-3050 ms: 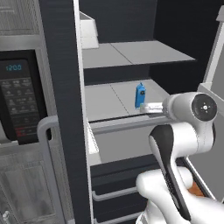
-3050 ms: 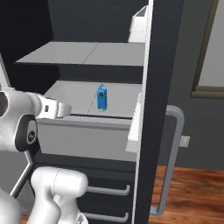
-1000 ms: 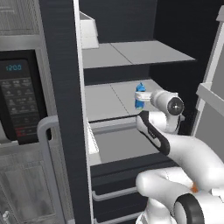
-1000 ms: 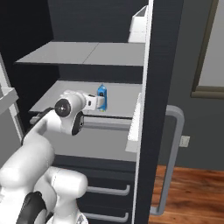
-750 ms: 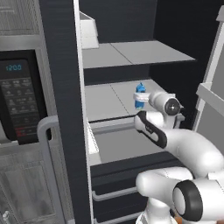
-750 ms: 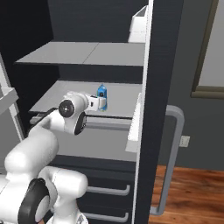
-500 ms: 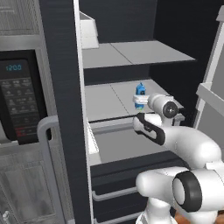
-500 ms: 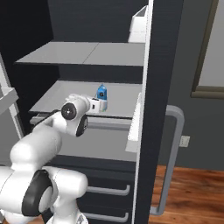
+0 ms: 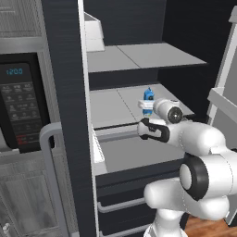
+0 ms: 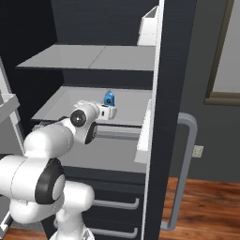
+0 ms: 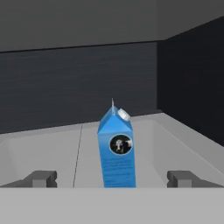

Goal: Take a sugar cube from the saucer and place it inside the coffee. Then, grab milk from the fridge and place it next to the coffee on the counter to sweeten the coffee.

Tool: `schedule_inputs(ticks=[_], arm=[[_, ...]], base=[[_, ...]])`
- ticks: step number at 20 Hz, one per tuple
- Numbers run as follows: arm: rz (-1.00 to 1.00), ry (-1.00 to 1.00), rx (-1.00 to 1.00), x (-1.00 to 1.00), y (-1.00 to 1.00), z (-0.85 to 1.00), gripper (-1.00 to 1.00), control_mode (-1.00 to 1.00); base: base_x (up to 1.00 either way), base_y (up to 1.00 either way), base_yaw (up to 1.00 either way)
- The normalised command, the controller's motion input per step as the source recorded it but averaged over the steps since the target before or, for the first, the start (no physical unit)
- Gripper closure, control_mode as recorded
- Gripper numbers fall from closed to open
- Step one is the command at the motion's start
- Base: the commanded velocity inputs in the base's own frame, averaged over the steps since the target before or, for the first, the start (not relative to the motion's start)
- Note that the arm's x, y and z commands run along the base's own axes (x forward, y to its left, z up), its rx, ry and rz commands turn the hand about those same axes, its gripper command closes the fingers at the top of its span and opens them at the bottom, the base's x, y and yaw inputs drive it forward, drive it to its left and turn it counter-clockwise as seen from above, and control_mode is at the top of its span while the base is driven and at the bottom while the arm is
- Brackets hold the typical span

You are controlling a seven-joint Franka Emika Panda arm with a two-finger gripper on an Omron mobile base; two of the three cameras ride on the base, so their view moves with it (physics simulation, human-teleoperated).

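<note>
The milk (image 11: 117,148) is a small blue gable-top carton with a round label patch. It stands upright on the middle shelf (image 9: 115,99) of the open fridge (image 10: 131,101). My gripper (image 11: 111,179) is open, and the carton stands centred between its two wide-spread fingertips (image 11: 41,178), with clear gaps on both sides. In the left base view my gripper (image 9: 146,105) sits just in front of the milk (image 9: 148,94). The right base view puts my gripper (image 10: 108,111) at the lower part of the milk (image 10: 109,98).
An upper shelf (image 9: 139,55) hangs closely over the carton. The fridge's dark side wall (image 11: 192,87) is to the right. A white door bin (image 10: 150,28) and the door handle (image 10: 180,173) sit beside the opening. A black microwave (image 9: 21,102) is at the left, with drawers (image 9: 120,203) below.
The arm has reached further into the fridge, bringing the hand up to the milk carton. The jaws have stayed wide open and the carton has not moved.
</note>
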Motion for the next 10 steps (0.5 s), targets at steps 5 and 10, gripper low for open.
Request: schedule_inputs(ticks=[5, 10], arm=[[0.00, 0.00, 0.00, 0.39, -0.10, 0.00, -1.00, -1.00], [0.00, 0.00, 0.00, 0.37, -0.12, 0.00, -1.00, -1.00]], base=[[0.00, 0.00, 0.00], [0.00, 0.00, 0.00]])
